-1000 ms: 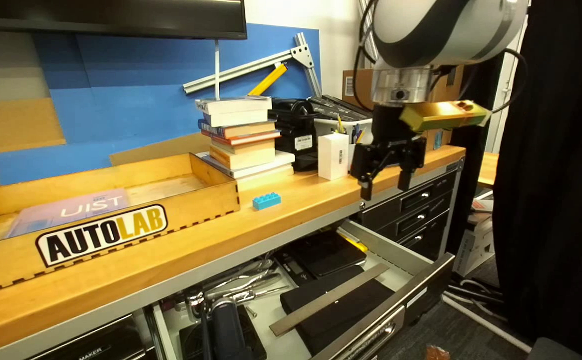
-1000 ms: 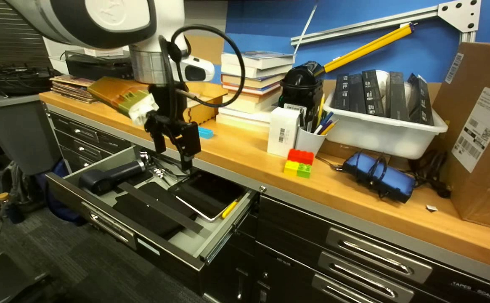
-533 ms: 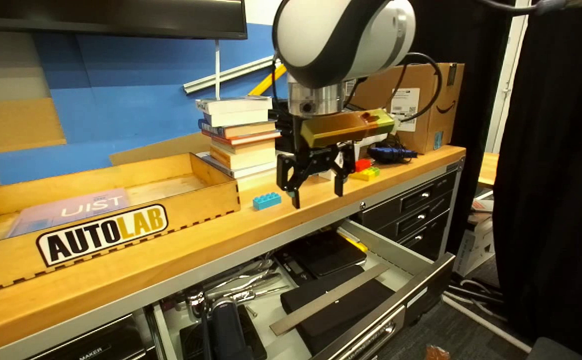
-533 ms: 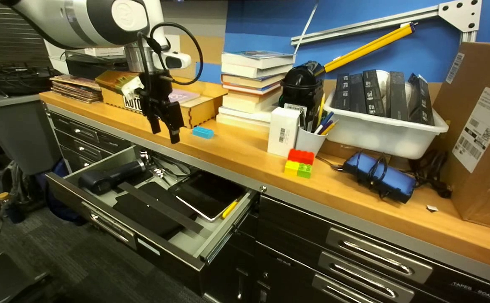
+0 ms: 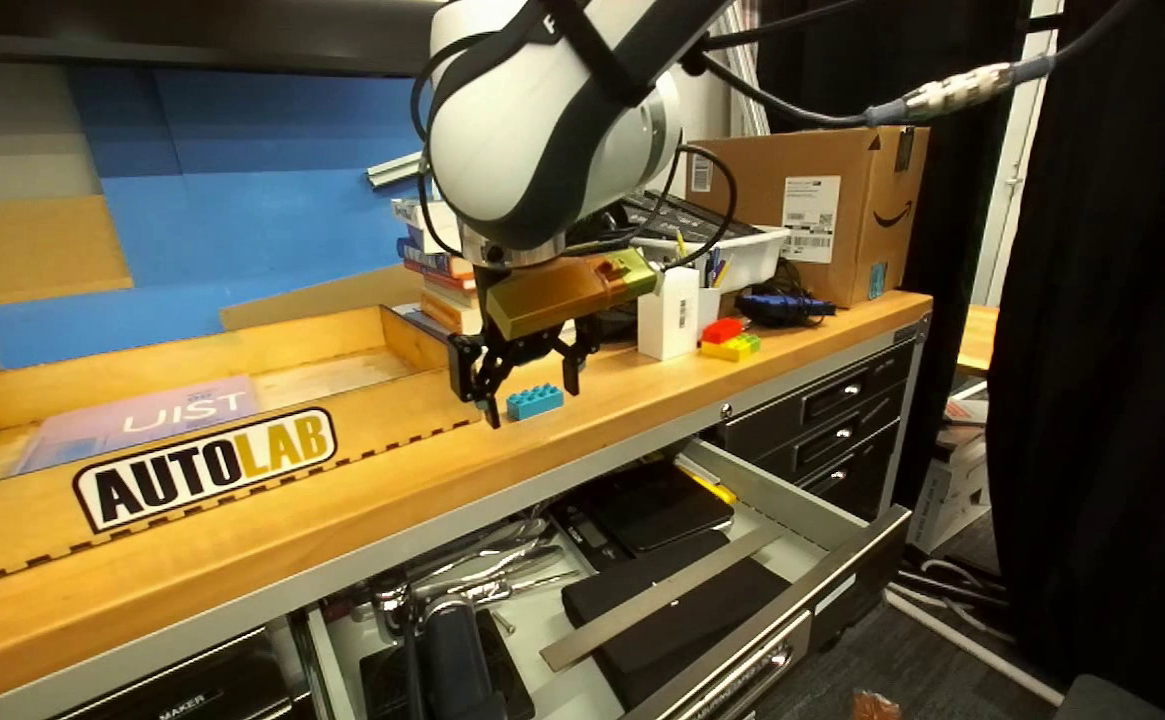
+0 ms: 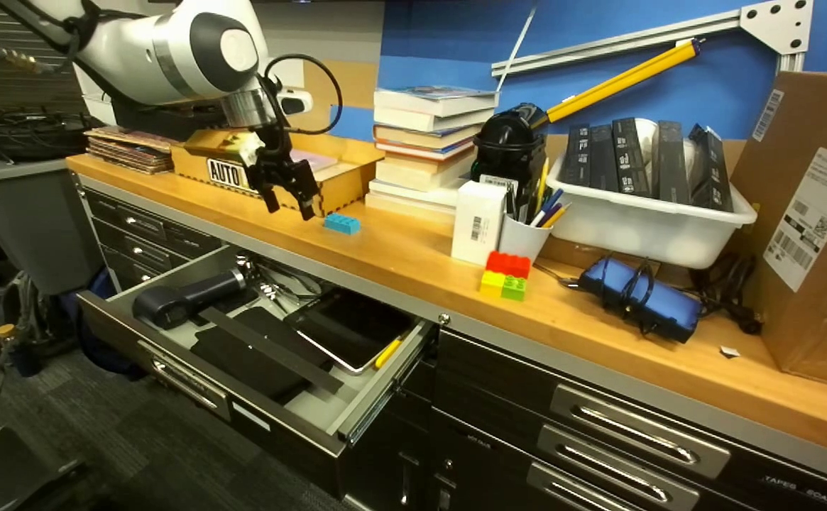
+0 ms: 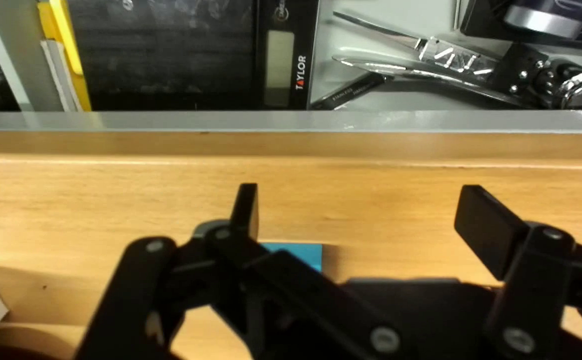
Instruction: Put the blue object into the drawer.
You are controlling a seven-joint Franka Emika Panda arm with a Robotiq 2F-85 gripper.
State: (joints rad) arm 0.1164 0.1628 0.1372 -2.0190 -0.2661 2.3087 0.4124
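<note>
Block (image 5: 535, 402), blue, studded, on wooden worktop (image 5: 632, 395) above metal-sided drawer (image 5: 787, 497).

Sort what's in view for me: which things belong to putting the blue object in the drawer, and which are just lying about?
For the job:
blue block, on the worktop
open drawer
gripper, open, holding nothing

Just lying about:
books
white box
pen cup
red, yellow and green bricks
cardboard box
wooden tray
flat strip in the drawer
</note>
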